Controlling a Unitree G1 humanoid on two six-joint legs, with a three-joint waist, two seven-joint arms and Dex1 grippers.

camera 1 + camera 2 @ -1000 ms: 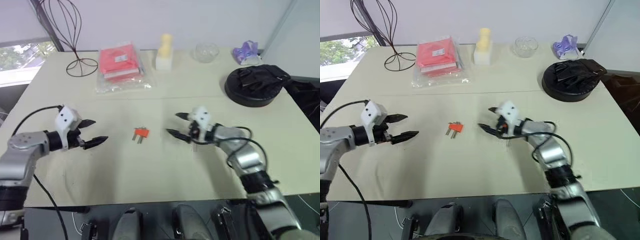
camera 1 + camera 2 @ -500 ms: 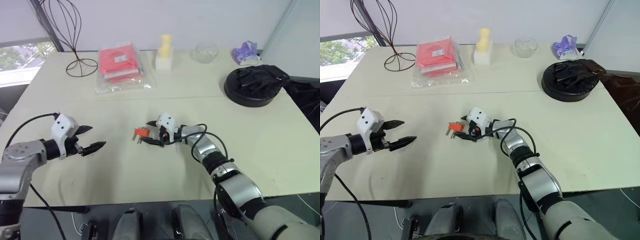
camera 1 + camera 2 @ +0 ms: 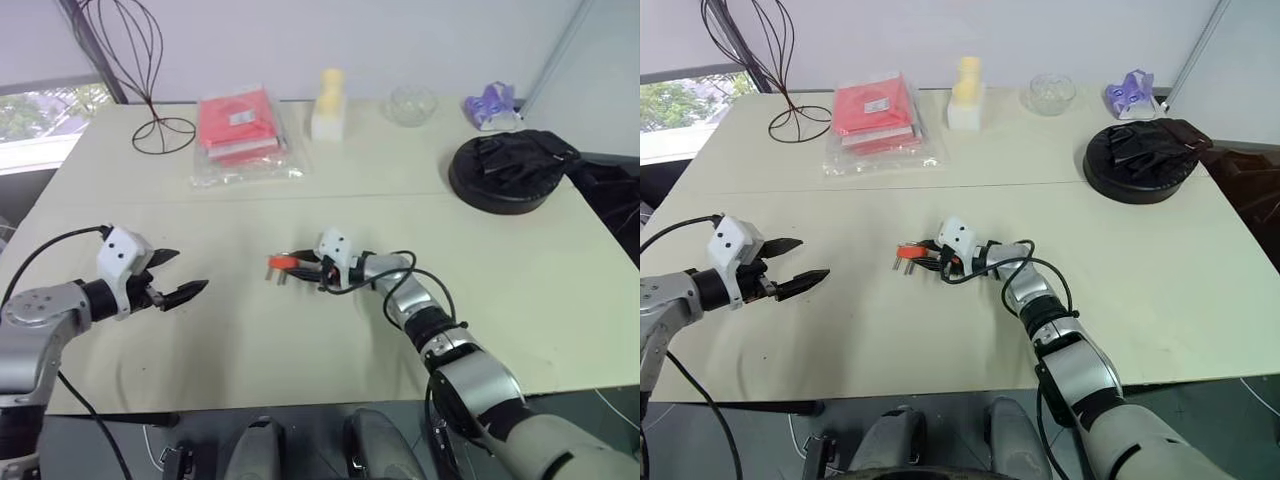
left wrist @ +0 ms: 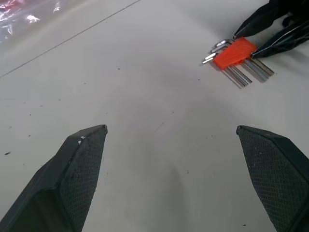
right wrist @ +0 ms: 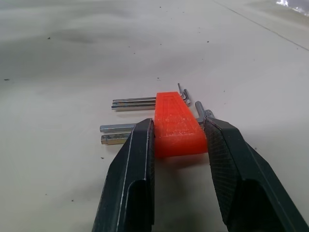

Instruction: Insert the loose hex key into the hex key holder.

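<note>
In the middle of the frame, slightly left of centre, I see the hex key holder (image 3: 283, 264) lying flat on the pale table (image 3: 300, 340), with several silver keys sticking out of both its sides. The right gripper (image 3: 300, 267) reaches in from the right of the frame, and in its wrist view I see its two black fingers (image 5: 130, 169) pressed against the orange-red block's two sides, narrowed down onto it, the block still resting on the table. I cannot pick out the loose hex key apart from the ones seated in the block.

At centre left of the frame the left gripper (image 3: 178, 275) hovers over bare table, well apart from the holder, with its fingers spread wide and nothing between them.

Along the top of the frame I see a dark wire stand (image 3: 140, 70) at upper left, then a red packet in clear plastic (image 3: 240, 135), a pale yellow bottle-shaped piece on a white block (image 3: 329, 102), a small clear glass bowl (image 3: 410, 103) whose contents I cannot tell, and a crumpled purple thing (image 3: 492, 104). At upper right a round black tray (image 3: 470, 185) holds a black crumpled item (image 3: 520, 155). All of these sit well away from the holder, and nothing lies between the two grippers besides it.
</note>
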